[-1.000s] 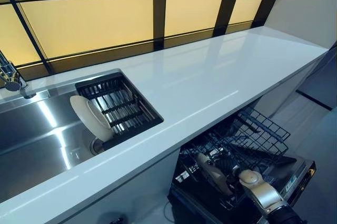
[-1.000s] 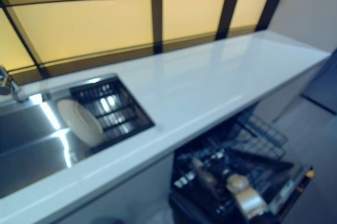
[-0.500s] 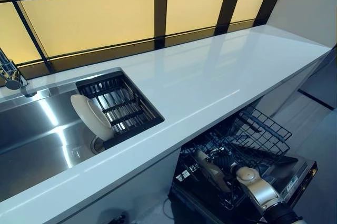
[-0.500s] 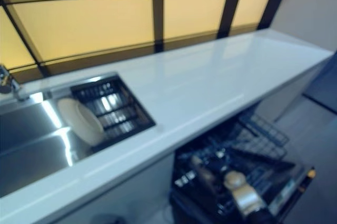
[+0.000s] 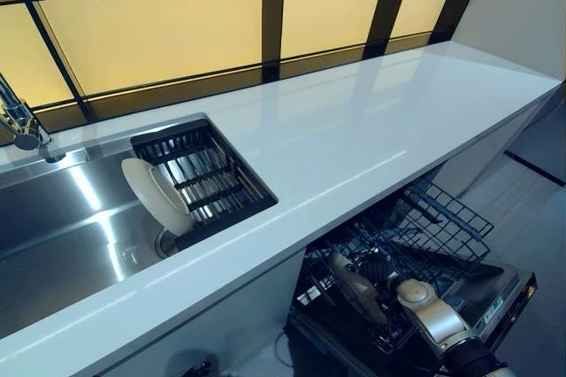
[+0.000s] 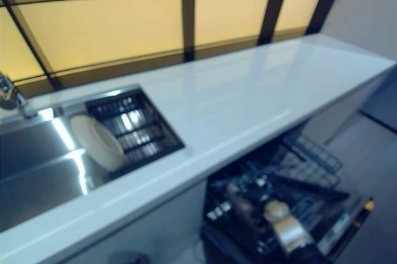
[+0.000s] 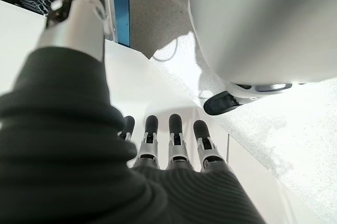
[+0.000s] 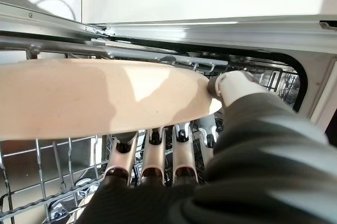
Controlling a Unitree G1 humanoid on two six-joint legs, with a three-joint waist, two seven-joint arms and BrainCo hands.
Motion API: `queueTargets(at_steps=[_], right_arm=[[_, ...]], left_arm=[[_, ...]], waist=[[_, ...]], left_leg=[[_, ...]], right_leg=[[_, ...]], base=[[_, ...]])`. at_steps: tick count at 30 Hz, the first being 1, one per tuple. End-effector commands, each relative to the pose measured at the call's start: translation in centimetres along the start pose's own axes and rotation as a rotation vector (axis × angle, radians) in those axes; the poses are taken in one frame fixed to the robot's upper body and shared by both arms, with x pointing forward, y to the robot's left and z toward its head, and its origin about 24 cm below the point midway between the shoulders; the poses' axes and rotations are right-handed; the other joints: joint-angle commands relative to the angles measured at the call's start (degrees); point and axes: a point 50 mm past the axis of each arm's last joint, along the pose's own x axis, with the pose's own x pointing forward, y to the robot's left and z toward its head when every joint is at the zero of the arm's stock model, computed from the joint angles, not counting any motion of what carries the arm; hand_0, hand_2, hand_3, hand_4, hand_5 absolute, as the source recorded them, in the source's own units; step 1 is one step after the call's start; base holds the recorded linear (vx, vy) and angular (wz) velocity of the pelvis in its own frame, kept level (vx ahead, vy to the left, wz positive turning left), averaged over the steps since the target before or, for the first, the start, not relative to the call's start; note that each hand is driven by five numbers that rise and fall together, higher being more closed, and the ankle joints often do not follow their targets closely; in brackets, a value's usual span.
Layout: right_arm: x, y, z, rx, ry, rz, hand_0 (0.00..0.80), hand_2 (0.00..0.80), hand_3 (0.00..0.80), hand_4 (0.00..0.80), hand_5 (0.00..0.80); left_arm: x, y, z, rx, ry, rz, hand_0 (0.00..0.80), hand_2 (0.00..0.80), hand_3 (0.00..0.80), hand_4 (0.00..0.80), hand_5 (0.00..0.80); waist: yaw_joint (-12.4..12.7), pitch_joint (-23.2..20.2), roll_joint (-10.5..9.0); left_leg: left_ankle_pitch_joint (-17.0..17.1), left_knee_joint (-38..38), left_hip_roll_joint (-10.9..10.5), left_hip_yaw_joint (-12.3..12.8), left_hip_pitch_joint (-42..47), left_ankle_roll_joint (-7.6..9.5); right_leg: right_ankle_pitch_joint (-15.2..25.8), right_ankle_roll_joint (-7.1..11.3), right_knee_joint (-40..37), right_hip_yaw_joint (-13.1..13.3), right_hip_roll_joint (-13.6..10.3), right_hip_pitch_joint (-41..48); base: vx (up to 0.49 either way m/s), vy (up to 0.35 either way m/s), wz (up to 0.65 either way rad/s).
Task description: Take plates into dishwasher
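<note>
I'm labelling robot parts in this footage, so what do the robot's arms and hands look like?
Both arms are smooth silver-grey tubes. The left hand and right hand each have a row of silver fingers; the left's show rounded dark tips. A dark ribbed cover wraps the back of each hand and its wrist. On the right arm, a pale round cap sits at a joint.

a kitchen: steel sink (image 5: 62, 244), white counter (image 5: 354, 129), open dishwasher (image 5: 416, 253)

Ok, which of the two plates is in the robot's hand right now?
The beige plate, pinched in the right hand over the dishwasher rack. The white plate leans untouched in the sink.
</note>
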Motion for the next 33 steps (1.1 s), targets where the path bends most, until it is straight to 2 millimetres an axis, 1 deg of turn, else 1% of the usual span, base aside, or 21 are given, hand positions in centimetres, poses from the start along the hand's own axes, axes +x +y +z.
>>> queueTargets(at_steps=[1, 3, 4, 5, 6, 7, 8, 9, 10, 11, 12, 13, 29, 33], right_arm=[[0.52, -0.06, 2.63, -0.053, -0.096, -0.012, 0.800, 0.800, 0.800, 0.800, 0.800], [0.53, -0.07, 2.63, -0.054, -0.095, -0.014, 0.800, 0.800, 0.800, 0.800, 0.800], [0.51, -0.07, 2.55, -0.056, -0.094, -0.014, 0.684, 0.684, 0.684, 0.684, 0.684], [0.52, 0.01, 2.51, -0.057, -0.093, -0.014, 0.690, 0.690, 0.690, 0.690, 0.690], [0.53, 0.10, 2.43, -0.060, -0.090, -0.013, 0.668, 0.668, 0.668, 0.668, 0.668], [0.51, 0.10, 2.40, -0.061, -0.089, -0.013, 0.631, 0.631, 0.631, 0.631, 0.631], [0.51, 0.10, 2.42, -0.064, -0.088, -0.014, 0.574, 0.574, 0.574, 0.574, 0.574], [0.51, 0.10, 2.43, -0.065, -0.088, -0.014, 0.552, 0.552, 0.552, 0.552, 0.552], [0.51, 0.06, 2.43, -0.066, -0.087, -0.014, 0.480, 0.480, 0.480, 0.480, 0.480], [0.51, -0.05, 2.43, -0.068, -0.085, -0.015, 0.166, 0.166, 0.166, 0.166, 0.166], [0.51, -0.07, 2.45, -0.069, -0.084, -0.016, 0.066, 0.066, 0.066, 0.066, 0.066], [0.51, -0.07, 2.42, -0.069, -0.083, -0.015, 0.000, 0.000, 0.000, 0.000, 0.000], [0.30, -0.25, 1.81, -0.040, -0.080, -0.035, 0.000, 0.000, 0.000, 0.000, 0.000], [0.24, -0.31, 1.97, -0.033, -0.090, -0.035, 0.000, 0.000, 0.000, 0.000, 0.000]], left_arm=[[0.74, -0.05, 2.43, 0.086, -0.051, -0.017, 0.000, 0.000, 0.000, 0.000, 0.000], [0.74, -0.09, 2.43, 0.086, -0.052, -0.017, 0.000, 0.000, 0.000, 0.000, 0.000], [0.74, -0.07, 2.47, 0.087, -0.053, -0.018, 0.000, 0.000, 0.000, 0.000, 0.000], [0.74, -0.08, 2.47, 0.088, -0.053, -0.018, 0.000, 0.000, 0.000, 0.000, 0.000], [0.77, -0.12, 2.55, 0.088, -0.053, -0.018, 0.000, 0.000, 0.000, 0.000, 0.000], [0.77, -0.13, 2.56, 0.087, -0.053, -0.019, 0.000, 0.000, 0.000, 0.000, 0.000], [0.77, -0.13, 2.56, 0.086, -0.053, -0.019, 0.000, 0.000, 0.000, 0.000, 0.000], [0.77, -0.13, 2.54, 0.086, -0.053, -0.019, 0.000, 0.000, 0.000, 0.000, 0.000], [0.76, -0.13, 2.50, 0.087, -0.053, -0.020, 0.000, 0.000, 0.000, 0.000, 0.000], [0.75, -0.11, 2.45, 0.087, -0.051, -0.020, 0.000, 0.000, 0.000, 0.000, 0.000], [0.74, -0.09, 2.41, 0.087, -0.051, -0.019, 0.000, 0.000, 0.000, 0.000, 0.000], [0.74, -0.10, 2.39, 0.086, -0.051, -0.019, 0.000, 0.000, 0.000, 0.000, 0.000], [0.71, 0.02, 2.39, 0.088, -0.051, -0.017, 0.000, 0.000, 0.000, 0.000, 0.000], [0.71, -0.05, 2.34, 0.086, -0.050, -0.015, 0.000, 0.000, 0.000, 0.000, 0.000]], waist=[[1.07, -0.46, -1.01], [1.07, -0.41, -0.98], [1.05, -0.35, -0.96], [1.05, -0.36, -0.95], [1.03, -0.37, -0.91], [1.02, -0.35, -0.90], [0.98, -0.37, -0.87], [0.99, -0.37, -0.87], [1.02, -0.39, -0.84], [1.00, -0.40, -0.85], [0.99, -0.38, -0.84], [0.99, -0.37, -0.85], [0.76, -0.18, -0.94], [0.68, -0.11, -0.99]], left_leg=[[-0.84, 0.17, -1.96, 1.45, -2.96, 2.07], [-0.85, 0.21, -1.96, 1.42, -2.94, 2.08], [-0.88, 0.20, -1.95, 1.35, -2.90, 2.08], [-0.89, 0.18, -1.91, 1.34, -2.88, 2.07], [-0.87, 0.20, -1.93, 1.27, -2.92, 2.06], [-0.88, 0.22, -1.93, 1.27, -2.92, 2.07], [-0.88, 0.20, -1.93, 1.27, -2.89, 2.05], [-0.87, 0.20, -1.91, 1.27, -2.91, 2.04], [-0.85, 0.23, -1.89, 1.25, -2.93, 2.02], [-0.85, 0.25, -1.91, 1.26, -2.92, 2.00], [-0.86, 0.23, -1.89, 1.28, -2.86, 1.99], [-0.85, 0.26, -1.89, 1.30, -2.86, 2.00], [-0.94, 0.27, -1.75, 1.30, -2.62, 2.07], [-0.92, 0.19, -1.72, 1.24, -2.47, 2.08]], right_leg=[[0.43, -3.59, 5.26, 1.05, 1.27, -3.73], [0.40, -3.61, 5.31, 1.04, 1.26, -3.71], [0.39, -3.62, 5.36, 1.03, 1.26, -3.75], [0.40, -3.60, 5.37, 1.00, 1.23, -3.77], [0.37, -3.62, 5.42, 1.05, 1.27, -3.83], [0.36, -3.63, 5.44, 1.06, 1.27, -3.83], [0.38, -3.62, 5.44, 1.08, 1.27, -3.86], [0.37, -3.63, 5.44, 1.07, 1.27, -3.86], [0.37, -3.63, 5.44, 1.05, 1.25, -3.84], [0.36, -3.64, 5.45, 1.05, 1.27, -3.83], [0.37, -3.63, 5.47, 1.02, 1.27, -3.83], [0.38, -3.64, 5.48, 1.02, 1.27, -3.80], [0.40, -3.65, 5.68, 1.12, 1.33, -3.98], [0.45, -3.68, 5.70, 1.26, 1.45, -3.99]], base=[[0.000, 0.000, 0.00], [0.000, 0.000, 0.00], [0.000, 0.000, 0.00], [0.000, 0.000, 0.00], [0.000, 0.000, 0.00], [0.000, 0.000, 0.00], [0.000, 0.000, 0.00], [0.000, 0.000, 0.00], [0.000, 0.000, 0.00], [0.000, 0.000, 0.00], [0.000, 0.000, 0.00], [0.000, 0.000, 0.00], [0.000, 0.000, 0.00], [0.000, 0.000, 0.00]])
